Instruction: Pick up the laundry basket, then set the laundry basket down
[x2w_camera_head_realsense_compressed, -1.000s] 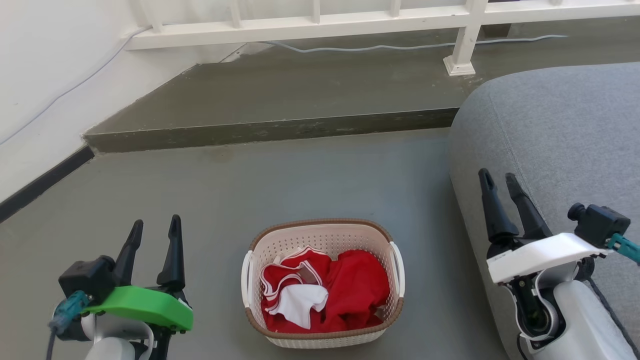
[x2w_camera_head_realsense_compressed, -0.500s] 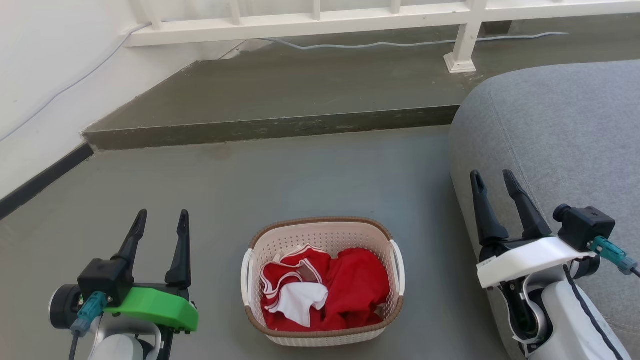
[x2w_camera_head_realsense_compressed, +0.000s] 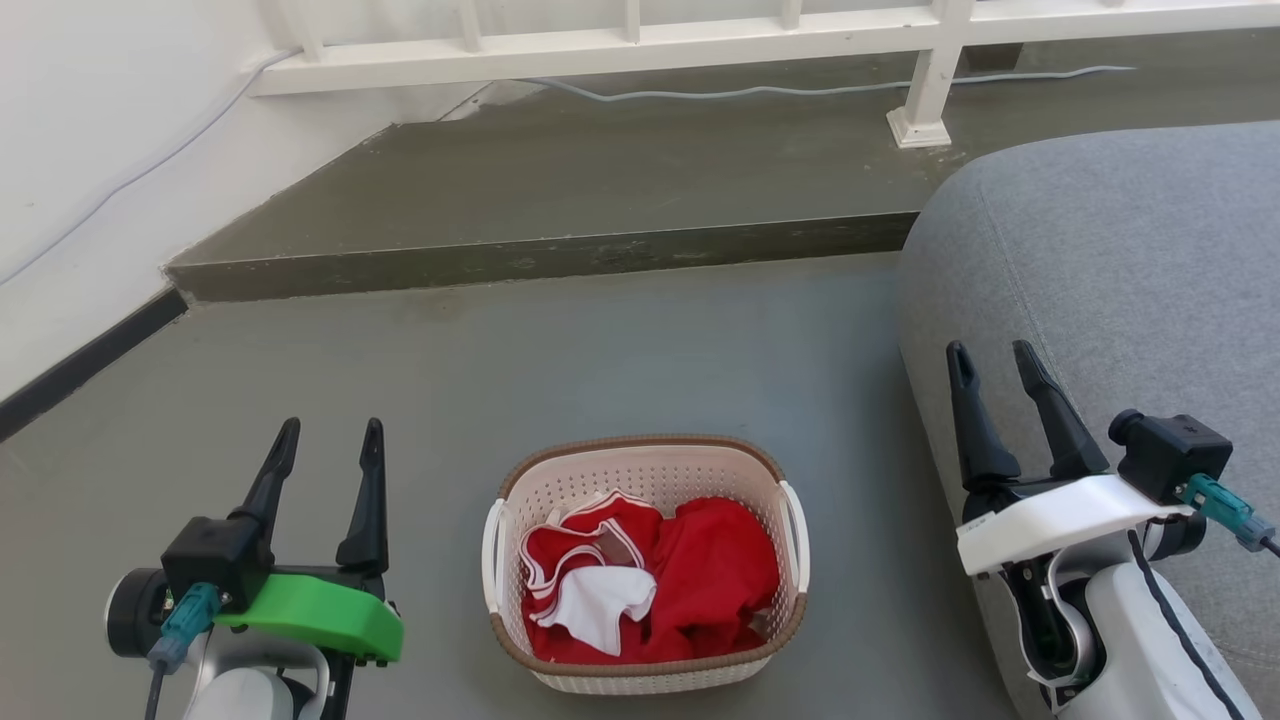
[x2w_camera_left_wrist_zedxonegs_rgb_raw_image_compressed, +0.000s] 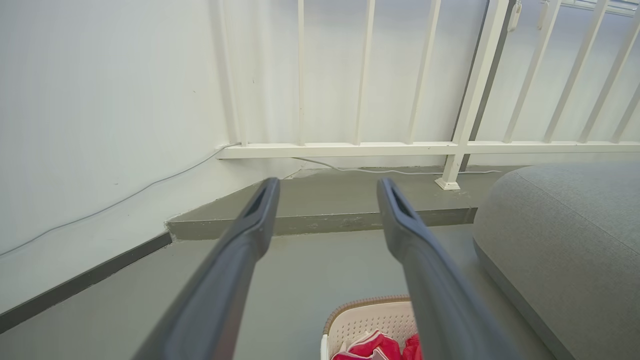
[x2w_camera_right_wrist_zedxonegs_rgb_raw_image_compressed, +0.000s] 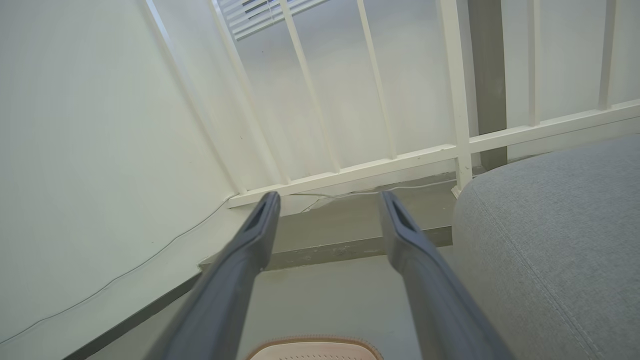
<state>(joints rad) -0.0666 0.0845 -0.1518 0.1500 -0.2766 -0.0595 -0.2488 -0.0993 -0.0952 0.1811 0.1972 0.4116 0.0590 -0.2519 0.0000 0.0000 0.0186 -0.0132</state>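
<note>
While the laundry basket (x2w_camera_head_realsense_compressed: 645, 682) sits on the floor (x2w_camera_head_realsense_compressed: 600, 350): we judge the pick-up not yet begun.
Basket's place: near centre, between our two arms and apart from both, with red and white clothes (x2w_camera_head_realsense_compressed: 710, 570) inside.
Left pincer (x2w_camera_head_realsense_compressed: 331, 428): open, fingers spread, holding nothing, left of the basket.
Right pincer (x2w_camera_head_realsense_compressed: 990, 350): open likewise and empty, right of the basket, beside the grey cushion (x2w_camera_head_realsense_compressed: 1120, 260).
Done: nothing, by our reading.
Left to do: reach the white side handles (x2w_camera_head_realsense_compressed: 797, 540), close on them, lift, then set the basket down.
</note>
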